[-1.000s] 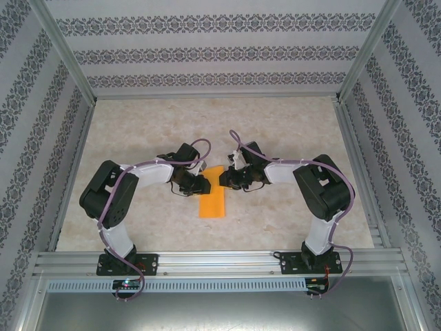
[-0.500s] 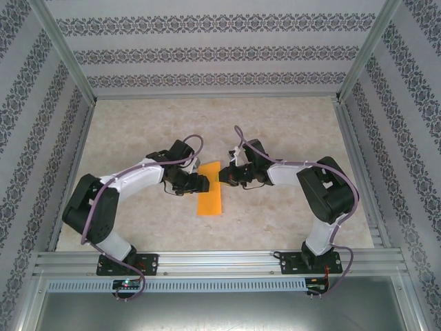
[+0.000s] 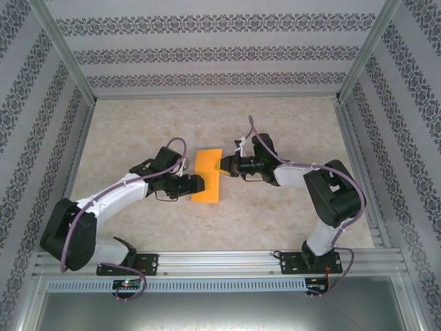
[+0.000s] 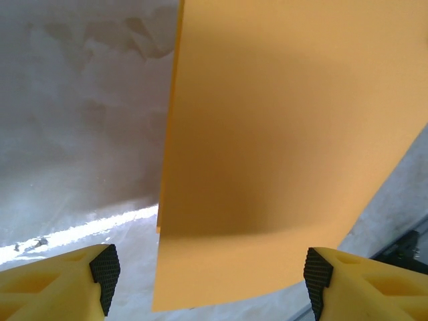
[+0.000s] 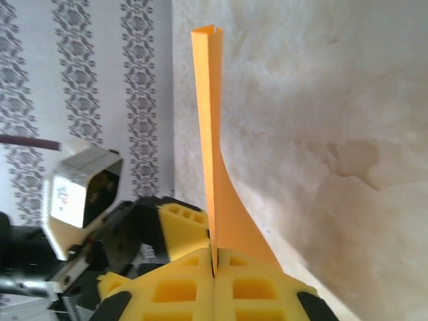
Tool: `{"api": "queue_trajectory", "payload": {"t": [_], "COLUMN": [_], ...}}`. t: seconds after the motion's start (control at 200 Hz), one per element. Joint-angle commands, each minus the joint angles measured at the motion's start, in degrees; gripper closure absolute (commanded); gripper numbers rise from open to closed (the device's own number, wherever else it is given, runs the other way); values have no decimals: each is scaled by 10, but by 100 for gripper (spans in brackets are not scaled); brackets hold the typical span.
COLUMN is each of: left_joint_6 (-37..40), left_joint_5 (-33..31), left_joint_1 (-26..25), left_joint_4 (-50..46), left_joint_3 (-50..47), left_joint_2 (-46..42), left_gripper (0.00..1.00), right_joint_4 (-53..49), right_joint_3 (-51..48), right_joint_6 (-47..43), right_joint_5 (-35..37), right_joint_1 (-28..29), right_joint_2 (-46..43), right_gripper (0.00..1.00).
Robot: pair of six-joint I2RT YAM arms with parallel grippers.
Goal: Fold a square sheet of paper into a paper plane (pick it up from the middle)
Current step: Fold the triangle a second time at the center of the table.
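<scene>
- Left jaws: apart, widened over the last second, grip on sheet released. Now at sheet's 8 o'clock edge. Pads (image 4: pixel 103 267) stand either side of sheet's near edge, no contact visible.
- Square sheet of paper (image 3: pixel 207 176): folded in half to narrow strip, two layers visible edge-on in right wrist view. Lies near table (image 3: pixel 289 124) centre, shifted toward 12 o'clock from prior spot.
- Right jaws: clamped shut on sheet's 3 o'clock edge, sole hold.
- Judgement: centre fold done, nose folds outstanding, left re-grip needed.
</scene>
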Motion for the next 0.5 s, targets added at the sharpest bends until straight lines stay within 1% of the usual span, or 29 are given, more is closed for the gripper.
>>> {"api": "queue_trajectory", "payload": {"t": [0.0, 0.29, 0.495], "left_joint_6": [-53, -85, -70], "left_joint_5": [38, 77, 72], "left_joint_1": [14, 21, 23], "left_joint_4": [86, 133, 89], "left_joint_3": [-27, -42, -33], "left_joint_2": [-21, -36, -62], "left_gripper": [24, 25, 29], "right_joint_4": [64, 65, 38], "right_joint_3": [-5, -3, -3], "right_joint_6": [44, 56, 35], "right_joint_5": [-22, -22, -17], "right_joint_1": [-6, -9, -11], "right_joint_2": [-24, -41, -44], "right_gripper": [100, 100, 100]}}
